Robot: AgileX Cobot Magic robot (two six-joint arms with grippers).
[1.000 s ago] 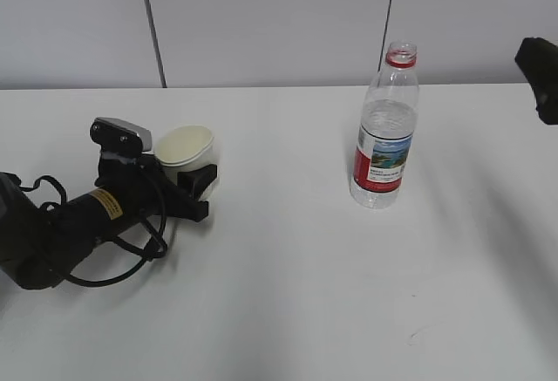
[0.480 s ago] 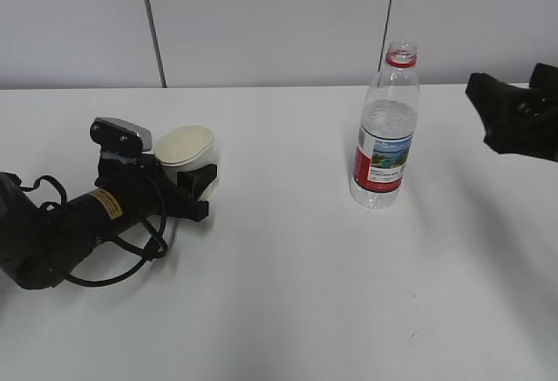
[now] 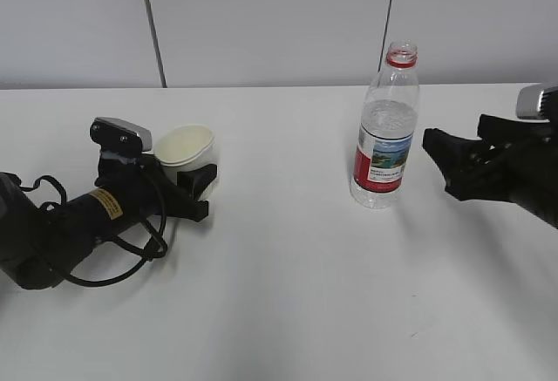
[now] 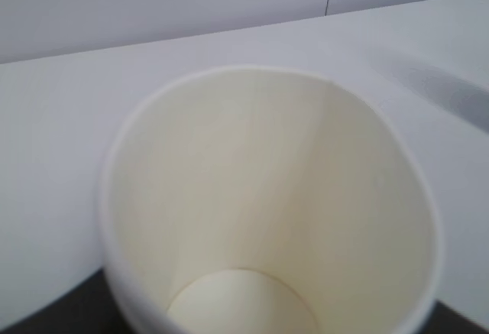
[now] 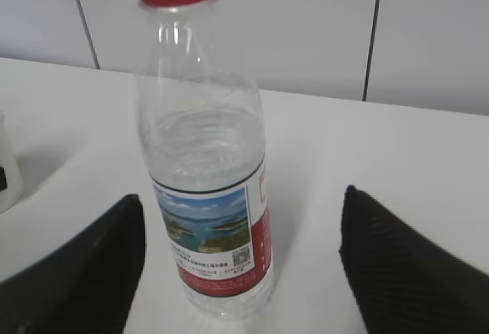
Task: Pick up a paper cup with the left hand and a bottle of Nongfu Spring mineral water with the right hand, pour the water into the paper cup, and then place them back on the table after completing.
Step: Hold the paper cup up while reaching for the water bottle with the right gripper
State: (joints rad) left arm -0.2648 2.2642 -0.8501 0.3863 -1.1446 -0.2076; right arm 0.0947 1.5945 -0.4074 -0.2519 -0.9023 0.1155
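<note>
empty white paper cup (image 3: 185,146) upright on white table (image 3: 288,294), uncapped bottle (image 3: 384,132) upright, part-filled with clear water (image 5: 202,147)

Pale grey panelled wall (image 3: 270,23) behind.

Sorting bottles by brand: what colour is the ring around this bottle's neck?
Red, on the bottle; the right wrist view shows it best.

the bottle (image 3: 384,132) is clear glossy plastic with a printed paper-like label. the cup (image 4: 267,204) is matt cream paper, smooth inside. the table (image 3: 288,294) is smooth matt white. the gripper fingers (image 5: 397,265) show textured black pads.
</note>
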